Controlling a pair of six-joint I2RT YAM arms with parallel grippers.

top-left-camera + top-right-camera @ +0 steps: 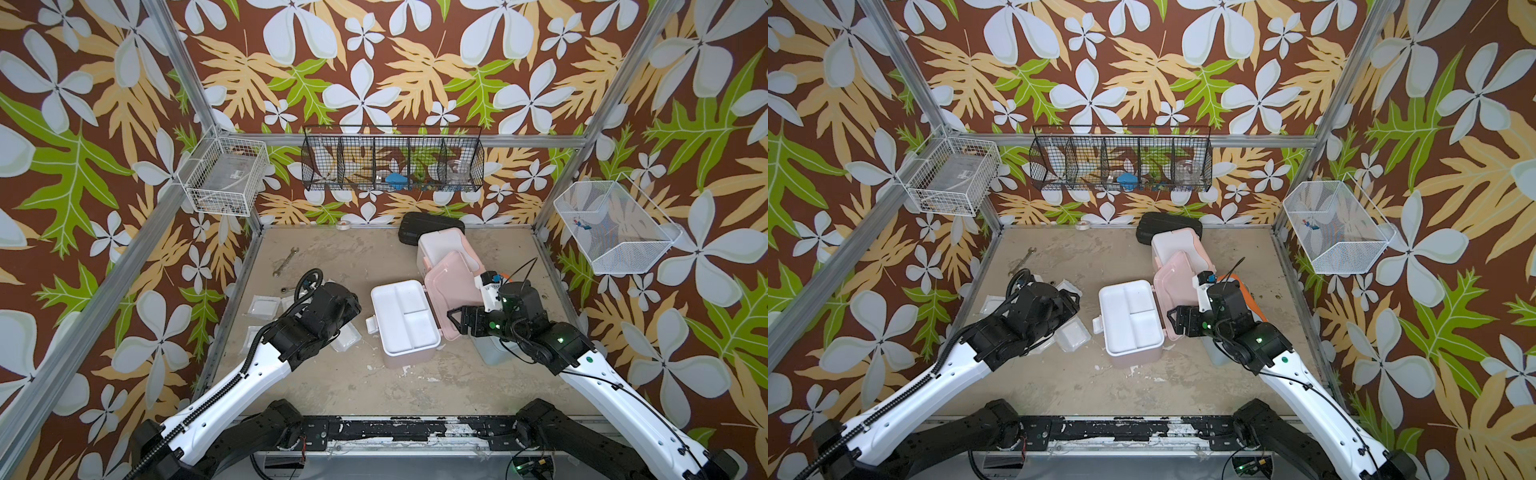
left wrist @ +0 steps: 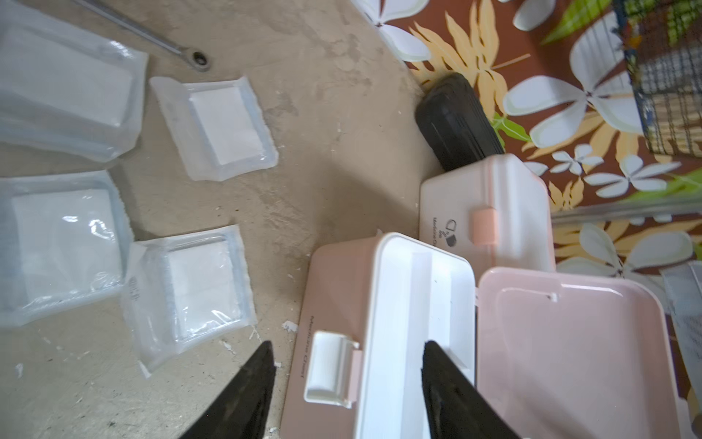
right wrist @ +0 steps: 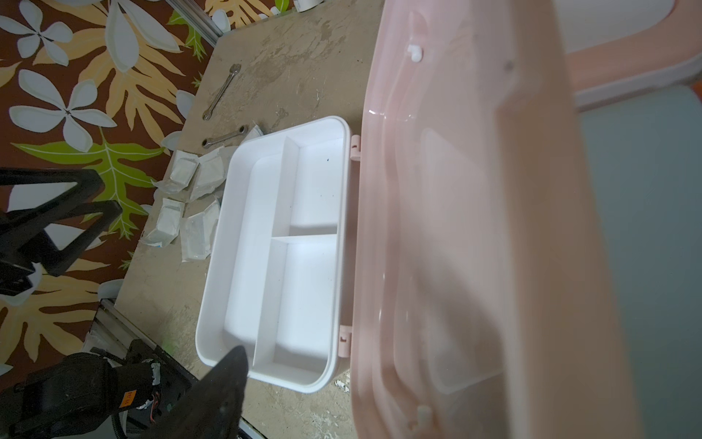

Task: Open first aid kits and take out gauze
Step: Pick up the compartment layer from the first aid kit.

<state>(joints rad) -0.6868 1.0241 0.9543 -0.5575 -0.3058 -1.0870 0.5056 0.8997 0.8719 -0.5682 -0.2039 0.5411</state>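
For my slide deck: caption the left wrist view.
Open left gripper beside gauze packets and the opened pink kit.

A black ribbed case (image 1: pixel 430 227) is lying at the back of the worn table (image 1: pixel 332 374), and a small tape roll (image 1: pixel 344 225) is sitting near it by the wall. A long wrench (image 1: pixel 285 262) and a shorter wrench (image 3: pixel 224 137) are resting on the table's left side, apart from each other. Three baskets are hanging on the flowered walls: a white wire basket (image 1: pixel 226 176), a black divided basket (image 1: pixel 392 160) (a blue object (image 1: pixel 397 179) is showing inside) and a white mesh basket (image 1: pixel 615 226).
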